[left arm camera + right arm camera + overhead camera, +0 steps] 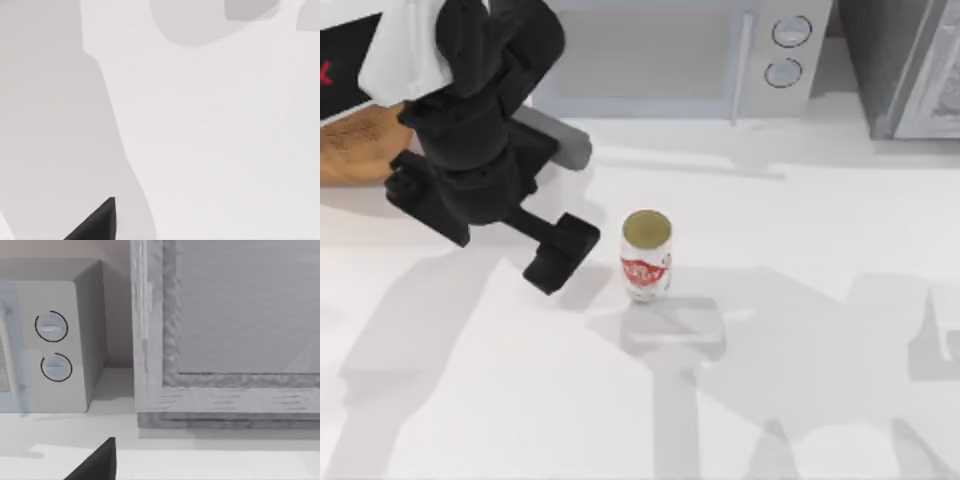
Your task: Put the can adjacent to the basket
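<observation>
Standing upright on the white table [800, 400], the can [646, 255] shows its dull gold top and red label, with nothing touching it. The left claw [558, 255] hangs just beside it, on the side toward the table's left edge, with a small gap of bare table between its black tip and the tin. From above, the tip reads as one dark block, so I cannot tell whether the left claw is parted or closed. The black left arm [470, 150] slopes down to it from the upper left.

Back beyond that arm, further from the can than the claw is, a part of the orange-brown basket [355, 150] peeks out at the table's left edge, well apart from the can and largely covered by the arm.

Along the far side sits a pale microwave [720, 55] with two round dials, and to its right a grey cabinet [910, 70].

The left wrist view looks onto bare table crossed by soft shadows, with one dark fingertip [97, 222] at its edge. The right wrist view faces the microwave's dials [52, 347] and the cabinet's framed front [225, 340], again with a single dark fingertip [97, 462] in the corner; whether the right claw is apart or together I cannot tell.
</observation>
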You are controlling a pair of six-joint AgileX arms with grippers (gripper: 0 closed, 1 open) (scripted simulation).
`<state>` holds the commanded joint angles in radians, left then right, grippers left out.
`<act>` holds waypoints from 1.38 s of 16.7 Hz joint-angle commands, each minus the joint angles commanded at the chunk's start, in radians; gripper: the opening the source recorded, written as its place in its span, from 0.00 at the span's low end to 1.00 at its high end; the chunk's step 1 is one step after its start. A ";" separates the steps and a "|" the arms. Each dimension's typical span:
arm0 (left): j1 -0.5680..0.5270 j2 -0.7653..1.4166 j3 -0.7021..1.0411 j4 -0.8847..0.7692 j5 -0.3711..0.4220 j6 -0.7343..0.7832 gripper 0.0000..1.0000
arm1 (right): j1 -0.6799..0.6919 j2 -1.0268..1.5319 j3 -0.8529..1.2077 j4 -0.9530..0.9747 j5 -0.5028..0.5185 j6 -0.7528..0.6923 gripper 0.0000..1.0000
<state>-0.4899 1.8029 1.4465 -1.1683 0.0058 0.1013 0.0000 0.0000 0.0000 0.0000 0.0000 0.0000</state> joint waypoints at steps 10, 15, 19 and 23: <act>-0.167 0.499 0.692 -0.249 -0.002 0.044 1.00 | 0.000 0.000 0.000 0.000 0.000 0.000 1.00; -0.177 0.524 0.737 -0.258 -0.002 0.047 1.00 | 0.000 0.000 0.000 0.000 0.000 0.000 1.00; -0.174 0.522 0.720 -0.242 -0.002 0.048 1.00 | 0.000 0.000 0.000 0.000 0.000 0.000 1.00; -0.175 0.526 0.619 -0.138 -0.002 0.049 1.00 | 0.000 0.000 0.000 0.000 0.000 0.000 1.00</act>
<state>-0.6653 2.3289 2.0655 -1.3065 0.0038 0.1504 0.0000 0.0000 0.0000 0.0000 0.0000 0.0000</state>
